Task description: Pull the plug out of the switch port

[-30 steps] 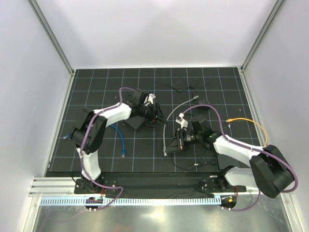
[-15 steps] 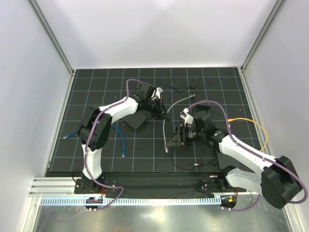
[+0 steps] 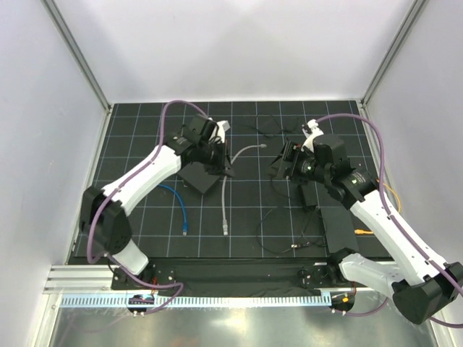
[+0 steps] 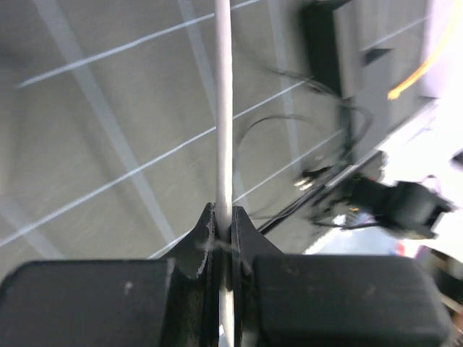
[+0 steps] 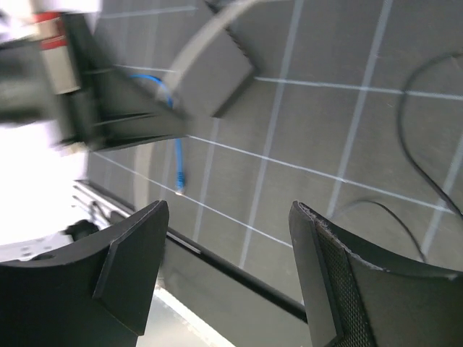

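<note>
You are clamping the left tool (image 4: pixel 224 225) on the white cable (image 4: pixel 223 108), just beside the black switch (image 3: pixel 199 178). The right tool (image 5: pixel 230 246) is standing apart, gripping nothing. The plug (image 3: pixel 226 231) is hanging loose in the air, so the pull looks done; only letting go seems left.

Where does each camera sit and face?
Top external: above, behind the bases, looking down at the mat; both arms show.
Left wrist: on the left arm, facing the mat; left gripper shut on the white cable.
Right wrist: facing the mat and blue cable; open right gripper shows.
Shared: top view also shows both cables.
</note>
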Action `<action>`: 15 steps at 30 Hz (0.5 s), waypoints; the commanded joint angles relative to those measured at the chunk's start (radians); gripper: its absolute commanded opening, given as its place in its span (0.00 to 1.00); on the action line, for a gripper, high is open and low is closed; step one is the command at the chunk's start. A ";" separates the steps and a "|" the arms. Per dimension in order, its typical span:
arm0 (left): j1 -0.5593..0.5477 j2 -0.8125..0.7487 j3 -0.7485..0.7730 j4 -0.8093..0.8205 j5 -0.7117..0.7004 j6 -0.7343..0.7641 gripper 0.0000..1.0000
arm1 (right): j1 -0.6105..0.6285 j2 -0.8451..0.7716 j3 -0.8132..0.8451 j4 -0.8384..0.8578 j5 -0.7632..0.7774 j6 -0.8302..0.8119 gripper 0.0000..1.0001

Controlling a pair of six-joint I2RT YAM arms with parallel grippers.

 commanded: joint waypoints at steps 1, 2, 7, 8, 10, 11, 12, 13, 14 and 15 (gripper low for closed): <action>0.004 -0.166 -0.062 -0.139 -0.206 0.071 0.00 | -0.007 0.012 0.036 -0.102 0.058 -0.062 0.75; 0.018 -0.204 -0.093 -0.141 -0.228 0.060 0.00 | -0.009 0.012 0.035 -0.103 0.057 -0.069 0.74; 0.074 -0.459 -0.208 -0.187 -0.489 -0.009 0.00 | -0.013 0.018 0.027 -0.096 0.021 -0.075 0.75; 0.087 -0.490 -0.219 -0.194 -0.603 -0.018 0.00 | -0.012 0.023 0.025 -0.094 0.017 -0.075 0.75; 0.116 -0.574 -0.249 -0.198 -0.715 -0.056 0.00 | -0.012 0.027 0.025 -0.090 0.004 -0.077 0.75; 0.130 -0.594 -0.286 -0.193 -0.759 -0.064 0.00 | -0.012 0.032 0.025 -0.090 -0.002 -0.077 0.74; 0.177 -0.613 -0.303 -0.188 -0.798 -0.075 0.00 | -0.012 0.032 0.025 -0.088 -0.009 -0.074 0.75; 0.209 -0.629 -0.315 -0.182 -0.794 -0.079 0.00 | -0.013 0.034 0.025 -0.085 -0.014 -0.071 0.75; 0.243 -0.631 -0.340 -0.179 -0.779 -0.082 0.00 | -0.012 0.034 0.022 -0.082 -0.020 -0.069 0.74; 0.284 -0.633 -0.354 -0.173 -0.739 -0.085 0.00 | -0.010 0.032 0.018 -0.079 -0.023 -0.065 0.75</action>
